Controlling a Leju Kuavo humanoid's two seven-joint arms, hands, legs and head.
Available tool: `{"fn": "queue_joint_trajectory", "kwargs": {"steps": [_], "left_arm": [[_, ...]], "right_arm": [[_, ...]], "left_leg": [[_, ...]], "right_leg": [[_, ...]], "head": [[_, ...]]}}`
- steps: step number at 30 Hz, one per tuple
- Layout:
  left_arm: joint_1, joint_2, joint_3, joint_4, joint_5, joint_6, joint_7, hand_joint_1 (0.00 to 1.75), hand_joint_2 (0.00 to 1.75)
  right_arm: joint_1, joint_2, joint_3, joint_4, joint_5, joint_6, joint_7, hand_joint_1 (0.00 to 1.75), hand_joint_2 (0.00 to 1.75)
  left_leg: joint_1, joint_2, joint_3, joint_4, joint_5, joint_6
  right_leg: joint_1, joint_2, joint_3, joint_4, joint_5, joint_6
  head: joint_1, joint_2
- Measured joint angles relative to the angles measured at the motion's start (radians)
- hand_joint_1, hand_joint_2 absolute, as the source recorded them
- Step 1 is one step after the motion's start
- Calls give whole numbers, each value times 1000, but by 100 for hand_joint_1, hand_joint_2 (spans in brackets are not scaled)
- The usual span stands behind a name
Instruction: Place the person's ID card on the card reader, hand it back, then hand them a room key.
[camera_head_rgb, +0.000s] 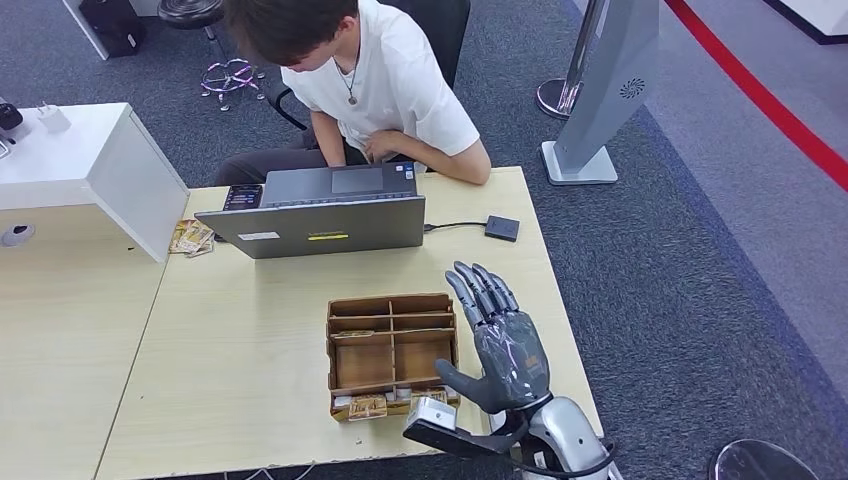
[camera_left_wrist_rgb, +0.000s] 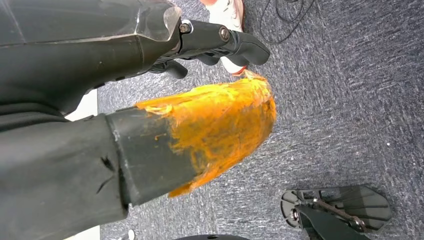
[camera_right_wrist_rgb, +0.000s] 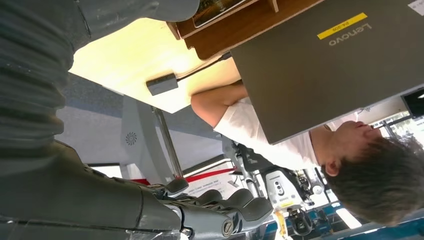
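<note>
The right hand (camera_head_rgb: 503, 345) is showing a dark grey, smooth plastic-looking shell with a slight sheen, and its wrist is gleaming silver — metal by the look of it. Just beside its thumb, the compartment tray (camera_head_rgb: 392, 350) is looking like brown wood, matt and unvarnished. Under the hand, the table (camera_head_rgb: 250, 350) is showing a pale, smooth wood-grain top. Beyond the fingertips, the laptop (camera_head_rgb: 325, 226) is presenting a matt grey lid, and the card reader (camera_head_rgb: 502, 228) is appearing as matt black plastic. The person's shirt (camera_head_rgb: 400, 80) is reading as soft white cloth — the floor carpet (camera_head_rgb: 680, 260) as rough grey-blue weave.
</note>
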Motion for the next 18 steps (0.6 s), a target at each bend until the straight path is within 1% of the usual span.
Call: {"fn": "queue_joint_trajectory", "kwargs": {"steps": [3,7,9,18], "left_arm": [[0,0,0,0,-3,0,0,0,0],[0,0,0,0,-11,-1,2,0,0],[0,0,0,0,-12,-2,5,0,0],[-2,-1,0,0,-11,-4,-2,0,0]], "right_arm": [[-9,-3,11,16,17,1,12,0,175],[-40,-4,30,89,109,-10,76,0,175],[-55,-4,39,125,140,-14,95,0,175],[-88,-3,63,180,182,-13,115,1,175]], "left_leg": [[0,0,0,0,0,0],[0,0,0,0,0,0],[0,0,0,0,0,0],[0,0,0,0,0,0]], "right_leg": [[0,0,0,0,0,0],[0,0,0,0,0,0],[0,0,0,0,0,0],[0,0,0,0,0,0]], "head": [[0,0],[0,0],[0,0],[0,0]]}}
